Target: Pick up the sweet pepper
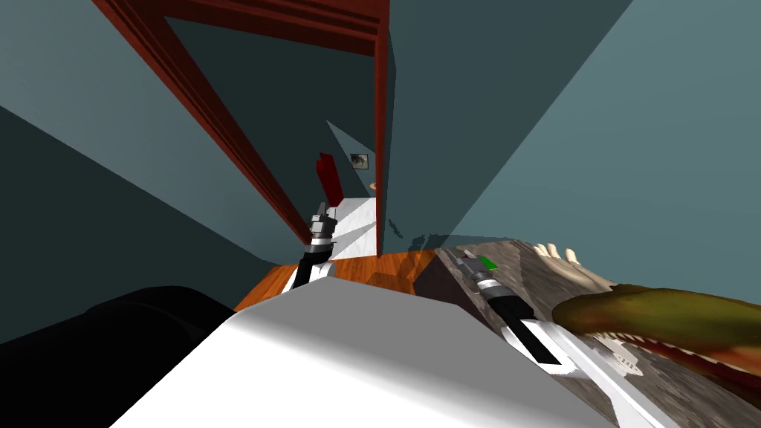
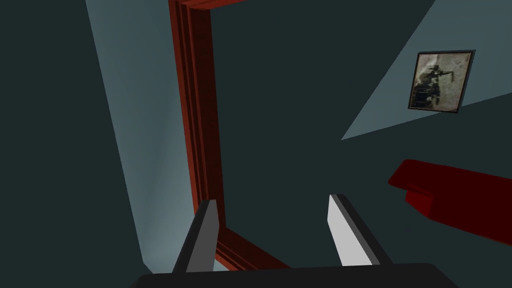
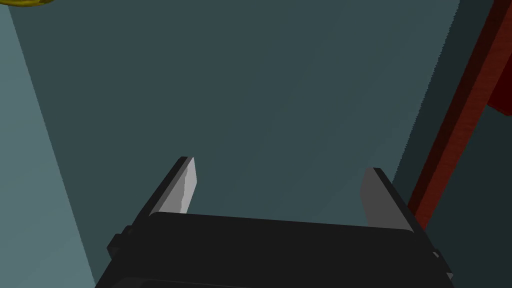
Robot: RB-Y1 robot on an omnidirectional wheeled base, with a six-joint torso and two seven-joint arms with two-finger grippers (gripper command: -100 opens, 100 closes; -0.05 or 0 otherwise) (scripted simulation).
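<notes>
1. right gripper (image 1: 464, 255) (image 3: 280, 165): released, fingers spread wide with nothing between them. It faces a plain teal wall (image 3: 250, 90).
2. pepper (image 1: 487, 261): a small bright green patch just beside the right gripper's tip, on the side away from the door frame (image 1: 253, 148). It is too small to tell its shape, and I cannot tell if it touches a finger.
3. The pepper sits over a mottled grey-brown top (image 1: 520, 275) on the robot's right.
4. The right forearm (image 1: 513, 308) reaches across that top toward the wall.
5. olive-and-red thing (image 1: 669, 319): big, lying at the top's right side near the forearm. I cannot tell what it is.
6. pale lumps (image 1: 556, 253): a short row at the top's far edge, against the wall, well apart from the gripper.
7. yellow sliver (image 3: 25, 2): in the right wrist view, far off to one side of the fingers and cut off. Unclear what it is.
8. left gripper (image 1: 322, 206) (image 2: 275, 200): also released, fingers apart and empty. It is raised ahead of the chest, pointing into the red-brown door frame.
9. orange wood floor (image 1: 357, 271): lies between the door frame and the top.
</notes>
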